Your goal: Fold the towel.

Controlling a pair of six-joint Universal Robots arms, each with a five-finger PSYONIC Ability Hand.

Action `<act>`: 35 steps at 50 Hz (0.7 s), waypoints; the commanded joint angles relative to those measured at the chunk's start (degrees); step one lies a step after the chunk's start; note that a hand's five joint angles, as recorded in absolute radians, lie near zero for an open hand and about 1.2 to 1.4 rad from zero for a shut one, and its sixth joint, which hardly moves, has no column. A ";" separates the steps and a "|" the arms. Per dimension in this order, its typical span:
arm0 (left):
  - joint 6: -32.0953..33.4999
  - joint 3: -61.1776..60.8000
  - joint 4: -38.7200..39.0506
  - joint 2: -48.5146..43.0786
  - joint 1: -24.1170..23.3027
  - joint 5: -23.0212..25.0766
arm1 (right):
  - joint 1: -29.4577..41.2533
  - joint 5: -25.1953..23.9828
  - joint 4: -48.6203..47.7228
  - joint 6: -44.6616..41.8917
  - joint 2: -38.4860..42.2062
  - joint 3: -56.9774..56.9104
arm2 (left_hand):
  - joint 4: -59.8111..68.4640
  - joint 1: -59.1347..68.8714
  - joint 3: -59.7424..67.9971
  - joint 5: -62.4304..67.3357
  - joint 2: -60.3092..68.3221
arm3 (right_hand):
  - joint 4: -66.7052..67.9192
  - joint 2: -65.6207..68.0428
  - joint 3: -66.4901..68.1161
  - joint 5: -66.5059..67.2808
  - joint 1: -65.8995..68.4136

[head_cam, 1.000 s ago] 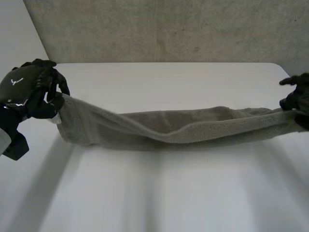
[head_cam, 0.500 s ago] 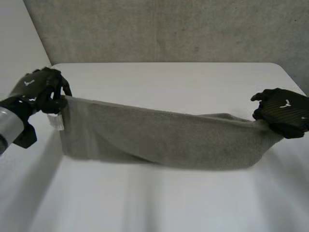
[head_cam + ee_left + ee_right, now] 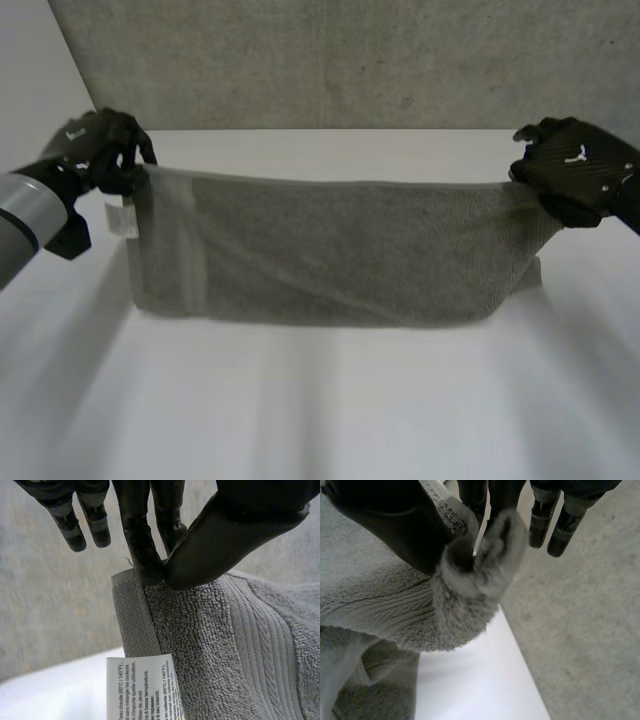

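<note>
The left hand (image 3: pixel 98 152) pinches one top corner of the grey towel (image 3: pixel 340 250) between its thumb and fingers (image 3: pixel 142 550), and a white label (image 3: pixel 142 690) hangs just under the pinch. The right hand (image 3: pixel 578 178) pinches the other top corner, bunched up between its thumb and fingers (image 3: pixel 502 495). The towel hangs stretched between both hands, its bottom down at the white worktop (image 3: pixel 320 410).

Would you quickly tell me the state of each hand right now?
Left hand: shut on the towel, pinching its corner near the care label.
Right hand: shut on the towel, pinching the opposite corner.
</note>
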 commanded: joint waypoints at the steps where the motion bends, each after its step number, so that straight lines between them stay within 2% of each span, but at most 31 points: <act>1: -0.10 1.61 0.32 4.55 0.80 0.09 | 0.09 -1.86 0.08 2.78 -2.21 -1.92 | -3.11 7.70 -2.77 2.58 2.76 | -4.37 5.69 -2.63 4.21 4.80; 12: 0.07 0.64 -0.56 7.63 -0.34 2.11 | 0.53 -3.00 0.96 2.95 -3.17 -3.86 | -3.11 7.70 -2.77 2.58 2.76 | -4.37 5.69 -2.63 4.21 4.80; 17: 0.25 5.03 0.41 3.67 -0.25 1.58 | 2.55 -2.12 -1.06 2.51 3.07 -8.43 | -3.11 7.70 -2.77 2.58 2.76 | -4.37 5.69 -2.63 4.21 4.80; 19: -0.10 12.99 2.77 -5.24 -0.95 0.71 | 6.57 1.72 -7.27 2.60 8.58 -14.46 | -3.11 7.70 -2.77 2.58 2.76 | -4.37 5.69 -2.63 4.21 4.80; 20: -0.10 13.03 2.78 -5.29 -0.95 0.70 | 6.59 1.74 -7.30 2.60 8.60 -14.49 | -3.11 7.70 -2.77 2.58 2.76 | -4.37 5.69 -2.63 4.21 4.80; 22: 0.33 23.35 4.27 -11.77 -2.87 -0.87 | 9.83 8.57 -16.57 2.69 13.50 -21.66 | -3.11 7.70 -2.77 2.58 2.76 | -4.37 5.69 -2.63 4.21 4.80; 23: 0.34 23.40 4.28 -11.79 -2.89 -0.88 | 9.84 8.60 -16.62 2.69 13.52 -21.70 | -3.11 7.70 -2.77 2.58 2.76 | -4.37 5.69 -2.63 4.21 4.80; 24: 0.34 28.45 4.71 -13.88 -3.23 -1.66 | 10.63 11.38 -21.66 3.38 14.74 -25.18 | -3.11 7.70 -2.77 2.58 2.76 | -4.37 5.69 -2.63 4.21 4.80; 25: 0.34 28.50 4.72 -13.90 -3.24 -1.67 | 11.16 13.41 -27.20 4.44 14.49 -28.17 | -3.11 7.70 -2.77 2.58 2.76 | -4.37 5.69 -2.63 4.21 4.80; 26: 0.25 33.55 5.33 -15.21 -3.50 -2.45 | 11.16 13.43 -27.25 4.45 14.49 -28.20 | -3.11 7.70 -2.77 2.58 2.76 | -4.37 5.69 -2.63 4.21 4.80; 27: -0.10 36.21 5.85 -15.40 -3.59 -2.98 | 11.42 14.48 -31.43 7.40 13.27 -30.21 | -3.11 7.70 -2.77 2.58 2.76 | -4.37 5.69 -2.63 4.21 4.80; 28: -0.10 36.23 5.86 -15.40 -3.59 -2.99 | 11.42 14.49 -31.47 7.43 13.26 -30.23 | -3.11 7.70 -2.77 2.58 2.76 | -4.37 5.69 -2.63 4.21 4.80; 30: -0.63 38.60 7.61 -13.65 -3.68 -3.34 | 11.43 14.14 -35.68 18.80 9.50 -31.10 | -3.11 7.70 -2.77 2.58 2.76 | -4.37 5.69 -2.63 4.21 4.80; 31: -0.63 38.61 7.62 -13.64 -3.68 -3.34 | 11.42 14.14 -35.69 18.86 9.48 -31.10 | -3.11 7.70 -2.77 2.58 2.76 | -4.37 5.69 -2.63 4.21 4.80; 33: -0.81 38.26 8.67 -11.35 -3.59 -3.17 | 10.90 13.00 -36.39 29.89 8.17 -29.27 | -3.11 7.70 -2.77 2.58 2.76 | -4.37 5.69 -2.63 4.21 4.80; 35: -1.68 35.55 9.98 -8.64 -3.07 -2.03 | 10.81 12.12 -35.87 31.07 7.99 -27.52 | -3.11 7.70 -2.77 2.58 2.76 | -4.37 5.69 -2.63 4.21 4.80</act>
